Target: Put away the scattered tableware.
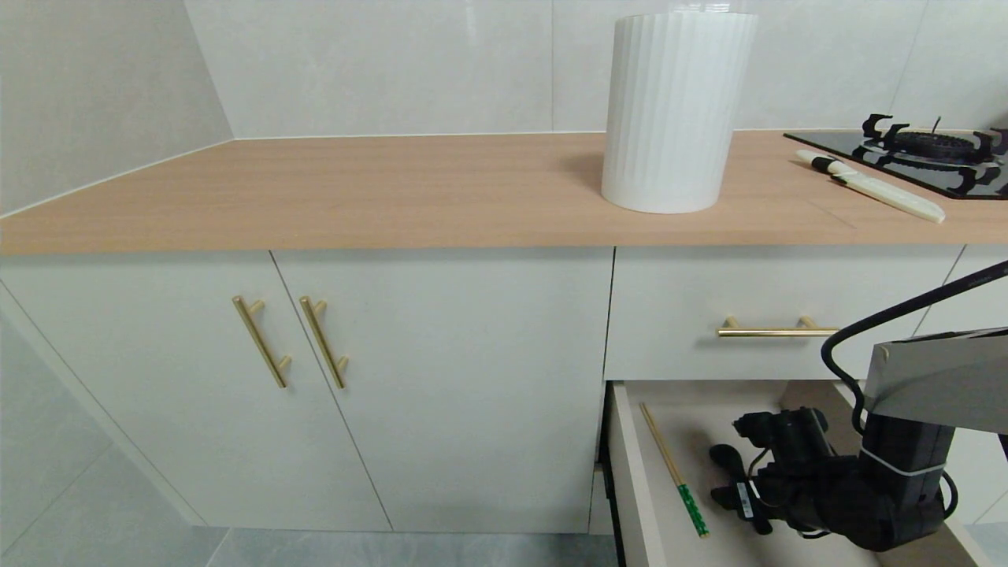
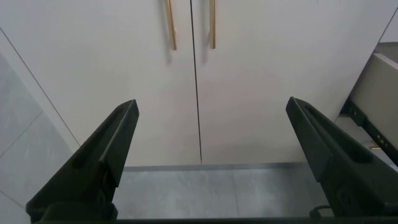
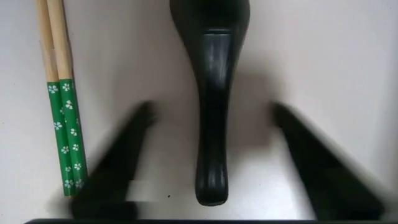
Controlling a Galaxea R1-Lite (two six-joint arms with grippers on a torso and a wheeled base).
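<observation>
While the black spoon (image 3: 211, 68) lies flat on the floor of the open drawer (image 1: 630, 465), the right gripper (image 3: 211, 115) hovers over it, fingers spread wide on either side of its handle. The right wrist view shows 2 green-tipped chopsticks (image 3: 59, 93) just beside the spoon; the left wrist view shows the left gripper (image 2: 211, 106), equally wide, facing 2 shut cabinet doors (image 2: 267, 93).

I see a black spoon (image 3: 211, 124) flat in the open drawer (image 1: 630, 472) beside green-tipped chopsticks (image 3: 56, 62); white knife (image 1: 882, 191) on tabletop (image 1: 394, 189).
</observation>
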